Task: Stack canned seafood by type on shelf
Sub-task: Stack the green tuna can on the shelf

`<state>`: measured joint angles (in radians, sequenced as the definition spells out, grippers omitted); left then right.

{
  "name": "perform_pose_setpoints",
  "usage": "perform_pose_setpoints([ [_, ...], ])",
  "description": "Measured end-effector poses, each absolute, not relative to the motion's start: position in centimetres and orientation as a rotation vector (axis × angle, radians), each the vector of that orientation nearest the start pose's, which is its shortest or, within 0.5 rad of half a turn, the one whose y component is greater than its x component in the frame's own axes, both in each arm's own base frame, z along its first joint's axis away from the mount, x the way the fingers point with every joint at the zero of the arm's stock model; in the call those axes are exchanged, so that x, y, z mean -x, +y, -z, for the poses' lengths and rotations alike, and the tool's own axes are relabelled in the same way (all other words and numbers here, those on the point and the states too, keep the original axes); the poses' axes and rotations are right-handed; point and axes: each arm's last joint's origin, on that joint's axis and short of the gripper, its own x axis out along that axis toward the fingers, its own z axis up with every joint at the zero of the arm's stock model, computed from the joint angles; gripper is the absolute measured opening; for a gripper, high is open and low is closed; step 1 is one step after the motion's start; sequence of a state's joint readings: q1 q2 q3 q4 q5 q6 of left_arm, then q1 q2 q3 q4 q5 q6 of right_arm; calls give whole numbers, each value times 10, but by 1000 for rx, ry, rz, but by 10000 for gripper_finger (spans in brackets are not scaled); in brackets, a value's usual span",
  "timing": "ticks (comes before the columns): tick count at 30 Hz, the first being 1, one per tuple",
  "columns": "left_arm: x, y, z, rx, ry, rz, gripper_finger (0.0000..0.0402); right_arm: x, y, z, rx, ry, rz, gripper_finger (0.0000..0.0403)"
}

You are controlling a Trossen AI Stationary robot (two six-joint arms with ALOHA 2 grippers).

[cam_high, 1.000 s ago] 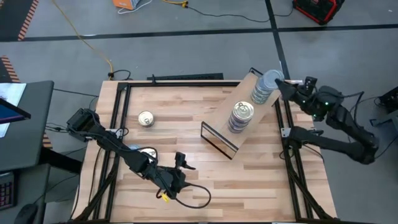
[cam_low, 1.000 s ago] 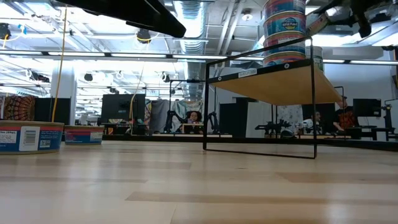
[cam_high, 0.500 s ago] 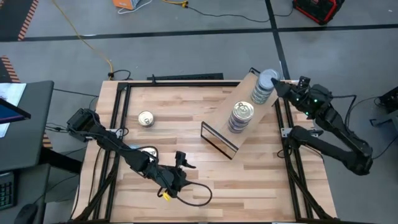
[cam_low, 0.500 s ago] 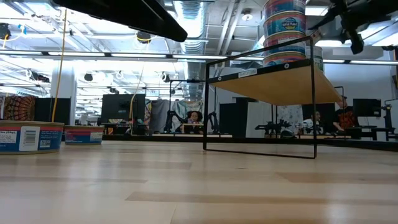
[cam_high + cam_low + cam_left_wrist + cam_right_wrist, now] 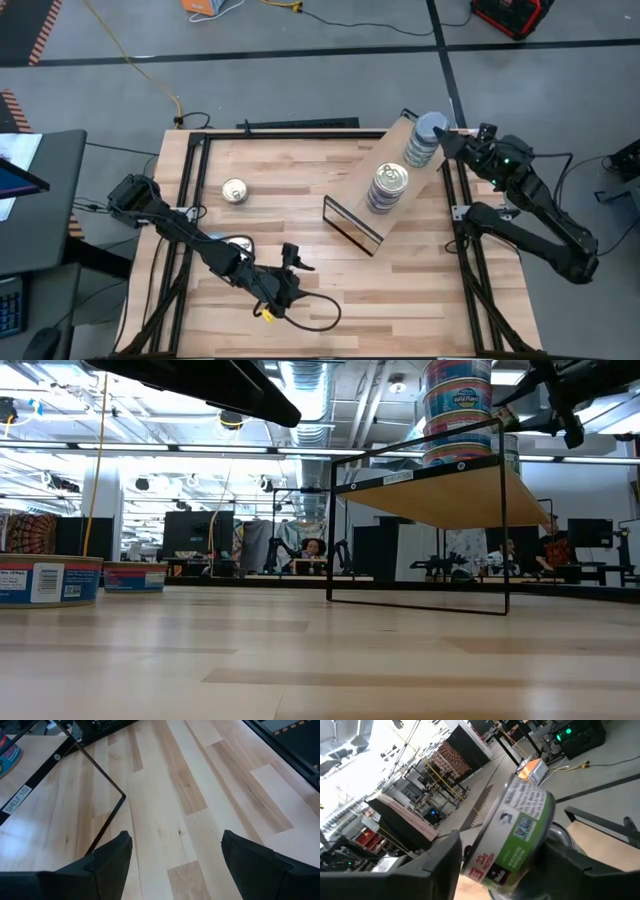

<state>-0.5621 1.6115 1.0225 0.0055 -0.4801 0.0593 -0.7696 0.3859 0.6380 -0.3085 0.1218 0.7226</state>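
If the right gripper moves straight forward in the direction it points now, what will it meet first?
The right gripper would probably meet the top tin of the blue-lidded stack on the shelf; the tin sits between its open fingers.

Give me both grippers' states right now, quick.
Left gripper: open, holding nothing, above the bare tabletop.
Right gripper: fingers on either side of a green-labelled tin at the blue-lidded stack; gripped or released cannot be told.

Left gripper [image 5: 172,865]: fingers [image 5: 112,860] spread well apart over the bare wooden tabletop [image 5: 200,795], nothing between them. Shelf [image 5: 30,775]: thin black frame leg and pale board edge visible, label reading "SHELF 1(5)". One tin [image 5: 9,756], apparently blue-labelled, shows partly at the picture's edge on the board.
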Motion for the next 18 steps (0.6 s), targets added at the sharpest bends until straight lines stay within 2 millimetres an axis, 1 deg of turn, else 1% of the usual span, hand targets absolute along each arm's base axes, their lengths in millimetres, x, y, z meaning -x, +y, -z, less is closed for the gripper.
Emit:
perform_pose_setpoints([
  [4, -300, -173, -230, -349, 504, 95, 293, -65, -68, -316, -674, -246, 867, 270],
  [11, -300, -173, -230, -349, 504, 95, 293, -67, -66, -313, -670, -188, 821, 271],
  [18, -300, -173, -230, -349, 505, 95, 293, -67, -66, -311, -643, -151, 811, 271],
])
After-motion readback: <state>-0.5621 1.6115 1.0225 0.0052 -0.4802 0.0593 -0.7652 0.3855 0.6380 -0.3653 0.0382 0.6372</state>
